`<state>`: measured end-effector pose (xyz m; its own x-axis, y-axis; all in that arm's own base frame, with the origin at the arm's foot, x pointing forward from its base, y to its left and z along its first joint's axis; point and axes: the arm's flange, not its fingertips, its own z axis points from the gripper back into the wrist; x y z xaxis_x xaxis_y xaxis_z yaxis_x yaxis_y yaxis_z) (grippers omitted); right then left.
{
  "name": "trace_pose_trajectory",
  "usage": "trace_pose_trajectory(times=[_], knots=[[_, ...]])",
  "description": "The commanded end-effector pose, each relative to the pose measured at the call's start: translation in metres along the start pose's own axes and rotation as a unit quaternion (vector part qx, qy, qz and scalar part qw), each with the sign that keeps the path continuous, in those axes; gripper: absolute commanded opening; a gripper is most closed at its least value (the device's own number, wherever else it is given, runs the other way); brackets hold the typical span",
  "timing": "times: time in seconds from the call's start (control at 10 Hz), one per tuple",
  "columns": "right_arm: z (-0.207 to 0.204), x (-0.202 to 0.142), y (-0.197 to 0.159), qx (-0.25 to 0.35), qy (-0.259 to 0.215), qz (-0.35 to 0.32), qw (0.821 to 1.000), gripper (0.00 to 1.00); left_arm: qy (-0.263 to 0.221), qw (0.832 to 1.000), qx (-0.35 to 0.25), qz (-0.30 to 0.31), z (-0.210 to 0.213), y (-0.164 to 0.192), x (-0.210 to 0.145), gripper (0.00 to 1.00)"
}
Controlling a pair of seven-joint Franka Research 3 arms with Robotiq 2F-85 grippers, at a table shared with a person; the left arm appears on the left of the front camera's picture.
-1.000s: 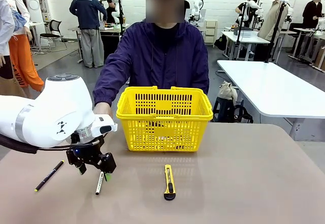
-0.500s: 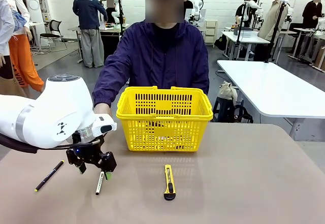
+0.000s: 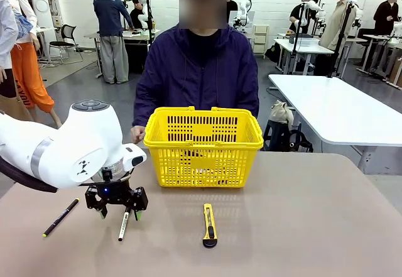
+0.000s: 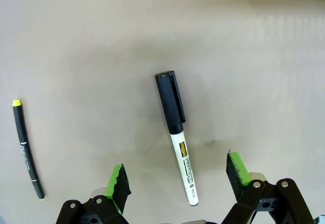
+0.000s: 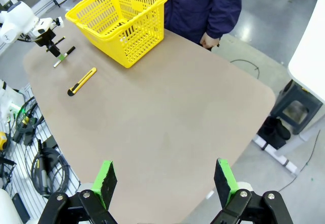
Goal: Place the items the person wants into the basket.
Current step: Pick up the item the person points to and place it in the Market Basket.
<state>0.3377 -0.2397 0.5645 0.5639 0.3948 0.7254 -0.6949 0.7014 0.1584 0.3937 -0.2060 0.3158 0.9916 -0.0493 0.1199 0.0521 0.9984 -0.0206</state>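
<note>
My left gripper (image 3: 117,210) hangs with jaws apart, straddling the marker (image 4: 175,136) lying flat on the table. I judge this the pre-grasp: lower, close on the barrel, then carry rightward to the basket (image 3: 203,145).

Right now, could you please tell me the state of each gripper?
Left gripper: open, straddling the marker, holding nothing.
Right gripper: open, empty, above the table.

Thin black pen (image 3: 61,217) w/ yellow-green tip lies slanted at the near left of the brown table (image 3: 301,227). Yellow-and-black utility knife (image 3: 209,225) lies lengthwise mid-table, well apart from the pen. White table (image 3: 339,110) off to the right; dark bag (image 3: 286,132) on the floor beside it.
</note>
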Motion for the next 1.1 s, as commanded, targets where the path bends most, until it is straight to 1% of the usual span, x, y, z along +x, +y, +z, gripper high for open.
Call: trace_pose_trajectory(times=[0.0,0.2,0.3,0.4,0.5,0.7,0.8,1.0], knots=[[-0.0014,-0.0009,-0.0013,0.005,-0.014,0.006,1.000,1.00,-0.013,1.000,0.015,0.024,-0.0112,-0.0052,0.0078,1.00],[-0.0014,-0.0009,-0.0013,0.005,-0.014,0.006,1.000,1.00,-0.007,1.000,0.017,0.023,-0.0191,-0.0060,0.0090,1.00],[-0.0014,-0.0009,-0.0013,0.005,-0.014,0.006,1.000,1.00,-0.016,1.000,0.001,0.009,-0.0176,-0.0068,0.0083,0.52],[-0.0014,-0.0009,-0.0013,0.005,-0.014,0.006,1.000,1.00,-0.017,1.000,0.003,0.009,-0.0170,-0.0077,0.0079,0.43],[-0.0014,-0.0009,-0.0013,0.005,-0.014,0.006,1.000,1.00,-0.016,1.000,0.003,0.010,-0.0164,-0.0067,0.0096,0.00],[-0.0014,-0.0009,-0.0013,0.005,-0.014,0.006,1.000,1.00,-0.015,1.000,0.005,0.014,-0.0159,-0.0084,0.0086,0.00],[-0.0014,-0.0009,-0.0013,0.005,-0.014,0.006,1.000,1.00,-0.013,1.000,0.005,0.015,-0.0160,-0.0082,0.0090,0.18],[-0.0014,-0.0009,-0.0013,0.005,-0.014,0.006,1.000,1.00,-0.011,1.000,0.004,0.019,-0.0158,-0.0083,0.0101,0.00]])
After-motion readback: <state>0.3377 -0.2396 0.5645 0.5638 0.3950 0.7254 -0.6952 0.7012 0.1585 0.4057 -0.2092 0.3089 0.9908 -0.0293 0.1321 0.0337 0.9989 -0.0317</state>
